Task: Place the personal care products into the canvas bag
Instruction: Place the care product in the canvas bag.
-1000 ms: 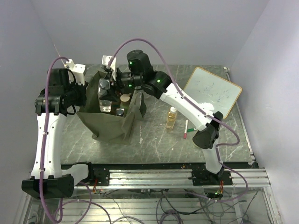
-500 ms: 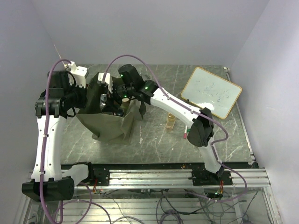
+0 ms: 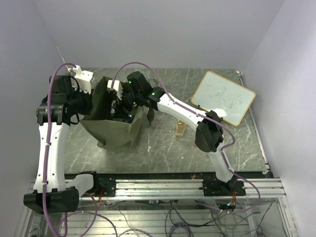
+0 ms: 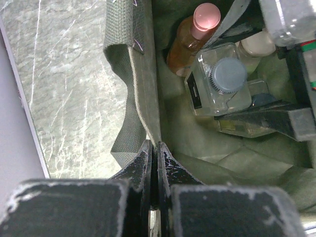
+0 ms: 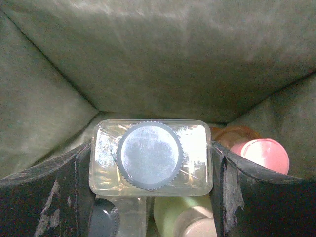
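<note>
From above, the canvas bag [image 3: 114,134] stands open on the surface [image 3: 163,148], toward its left half. My left pincer [image 3: 95,101] sits at the bag's left rim. My right pincer [image 3: 121,104] reaches down into the bag's mouth, so its tips are hidden by the fabric and by my own wrist. One amber bottle [image 3: 180,128] stands outside the bag on its right, partly behind my right forearm. The whiteboard [image 3: 224,97] lies farther right of the bag, tilted.

My left wrist camera shows what the overhead view hides. My left pincer [image 4: 154,154] is closed tight on the bag's rim, with the cloth pinched between the tips and a strap handle [image 4: 123,34] hanging just outside. Inside the bag, a clear bottle [image 4: 222,81] with a grey ribbed cap stands upright between the dark fingers [image 4: 266,117] of my right pincer. An orange bottle [image 4: 185,42] with a pink cap leans beside it, deeper in the bag.

My right wrist camera looks straight down at the clear bottle [image 5: 150,155]. My right pincer [image 5: 150,170] is clamped across it, one finger [image 5: 44,192] pressed on each short side, jaws held wide by its body. The bag's walls rise all around. The pink cap [image 5: 260,155] shows to one side, and a pale yellow-green bottle [image 5: 185,217] with a beige cap and a dark cap [image 5: 103,219] crowd under it.
</note>
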`<control>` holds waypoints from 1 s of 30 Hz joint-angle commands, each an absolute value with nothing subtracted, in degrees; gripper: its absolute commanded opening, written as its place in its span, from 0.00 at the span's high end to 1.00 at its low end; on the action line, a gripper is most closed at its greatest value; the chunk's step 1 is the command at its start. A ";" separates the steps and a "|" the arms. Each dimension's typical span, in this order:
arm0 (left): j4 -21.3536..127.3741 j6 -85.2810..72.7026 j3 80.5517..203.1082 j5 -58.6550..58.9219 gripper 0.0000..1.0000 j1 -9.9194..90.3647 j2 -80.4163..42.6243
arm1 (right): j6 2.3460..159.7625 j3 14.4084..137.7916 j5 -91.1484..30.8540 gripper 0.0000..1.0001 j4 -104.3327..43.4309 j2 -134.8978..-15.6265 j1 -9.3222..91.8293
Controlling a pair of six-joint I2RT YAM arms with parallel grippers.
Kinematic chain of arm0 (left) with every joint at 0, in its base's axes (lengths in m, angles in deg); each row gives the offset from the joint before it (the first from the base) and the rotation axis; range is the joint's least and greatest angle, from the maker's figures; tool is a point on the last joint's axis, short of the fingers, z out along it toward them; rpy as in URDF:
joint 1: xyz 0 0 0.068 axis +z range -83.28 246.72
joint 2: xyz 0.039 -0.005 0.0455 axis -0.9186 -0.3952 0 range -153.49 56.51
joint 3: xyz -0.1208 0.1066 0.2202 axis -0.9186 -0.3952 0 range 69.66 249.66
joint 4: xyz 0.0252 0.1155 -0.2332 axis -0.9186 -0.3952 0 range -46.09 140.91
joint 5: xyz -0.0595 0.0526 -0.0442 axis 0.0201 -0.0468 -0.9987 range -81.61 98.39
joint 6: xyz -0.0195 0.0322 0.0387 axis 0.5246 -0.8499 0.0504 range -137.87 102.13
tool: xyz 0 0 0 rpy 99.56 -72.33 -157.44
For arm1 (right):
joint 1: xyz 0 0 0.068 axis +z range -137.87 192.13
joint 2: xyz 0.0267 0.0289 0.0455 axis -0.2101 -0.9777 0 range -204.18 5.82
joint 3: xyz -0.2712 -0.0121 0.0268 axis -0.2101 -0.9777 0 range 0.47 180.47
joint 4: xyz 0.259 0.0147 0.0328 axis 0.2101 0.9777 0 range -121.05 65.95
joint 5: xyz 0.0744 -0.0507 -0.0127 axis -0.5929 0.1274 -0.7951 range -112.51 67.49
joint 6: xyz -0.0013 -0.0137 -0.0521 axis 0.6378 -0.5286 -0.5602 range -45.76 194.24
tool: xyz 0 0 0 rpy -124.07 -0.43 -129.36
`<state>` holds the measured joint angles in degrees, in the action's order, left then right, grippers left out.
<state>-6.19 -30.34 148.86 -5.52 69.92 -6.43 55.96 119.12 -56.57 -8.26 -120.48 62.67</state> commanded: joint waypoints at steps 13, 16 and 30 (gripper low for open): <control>-9.48 -32.99 148.85 -11.11 0.93 70.62 -6.92 | 54.14 114.70 -51.87 1.00 -16.19 -120.19 62.43; -9.32 -33.06 148.83 -11.31 0.93 70.59 -7.09 | 53.88 113.93 -52.04 1.00 -16.46 -120.08 62.35; -10.55 -39.21 147.55 -17.80 0.93 70.61 -6.25 | 53.61 109.50 -53.30 1.00 -14.42 -116.49 62.43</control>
<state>-7.53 -36.26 148.84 -12.66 69.97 -7.19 55.54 112.34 -52.85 -13.75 -119.63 62.61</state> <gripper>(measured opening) 0.097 0.744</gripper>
